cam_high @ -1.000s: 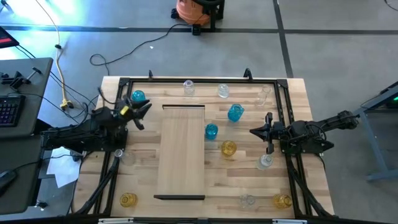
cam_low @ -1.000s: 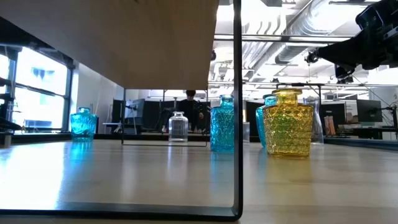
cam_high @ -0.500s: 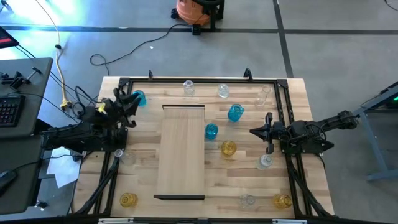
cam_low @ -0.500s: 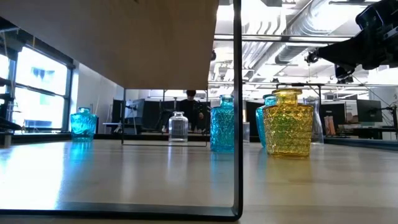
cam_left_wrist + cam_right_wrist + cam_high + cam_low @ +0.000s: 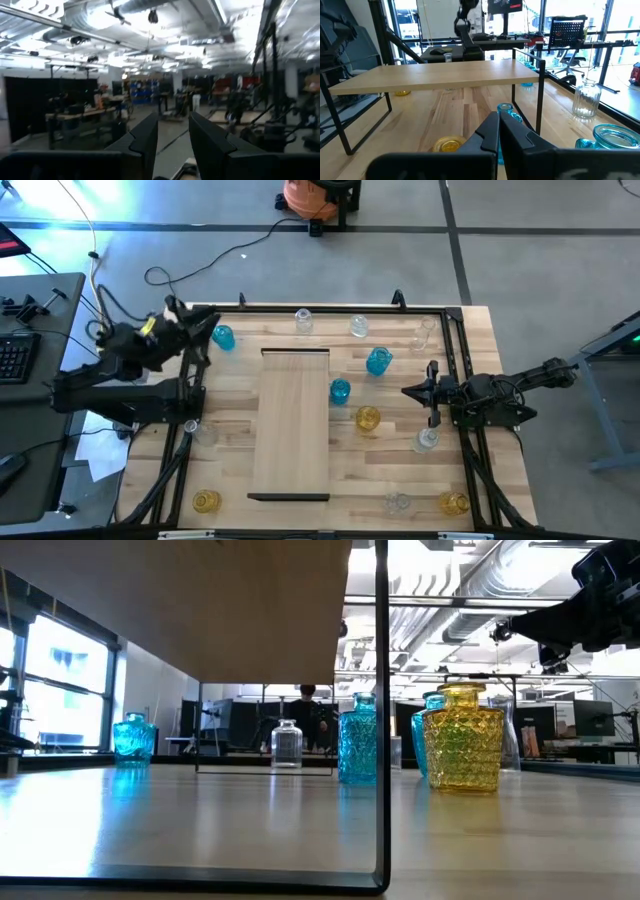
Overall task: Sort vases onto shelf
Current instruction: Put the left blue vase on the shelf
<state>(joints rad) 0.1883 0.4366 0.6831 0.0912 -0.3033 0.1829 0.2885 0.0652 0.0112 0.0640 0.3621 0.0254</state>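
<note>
While no vase sits on the shelf (image 5: 290, 420) yet, the next grasp turns on which arm is nearer which vase. Left gripper (image 5: 178, 310) is raised off the surface's (image 5: 480, 330) far-left corner; left wrist view shows its fingers (image 5: 145, 145) part-open w/ nothing between, aimed out at the room, not at any vase. Nearest vase to it is the blue vase (image 5: 222, 337), just beside & a bit toward the shelf, lower than the fingers, upright, so its long axis is vertical. Judgement: left arm needs to tip down & come in from the side at the body.

Right gripper (image 5: 411, 392) hovers at mid-right of the surface, fingers shut & empty, pointing across at the shelf. Going outward from it: yellow vase (image 5: 368, 418) lies near, ahead & slightly to the near side; small blue vase (image 5: 340, 391) straight ahead, just beside the shelf's right edge; big blue vase (image 5: 378, 361) ahead toward the far side. Clear vase (image 5: 426, 440) stands close beside the fingers, on the near side. Right arm is clearly nearer this cluster.

Farther off: clear vases along the far edge (image 5: 303, 321), more at the near edge incl. a yellow one near-left (image 5: 206, 501). All upright as far as I can tell.

Shelf is a raised panel on thin black legs, centre of the surface, long axis running near-to-far.
</note>
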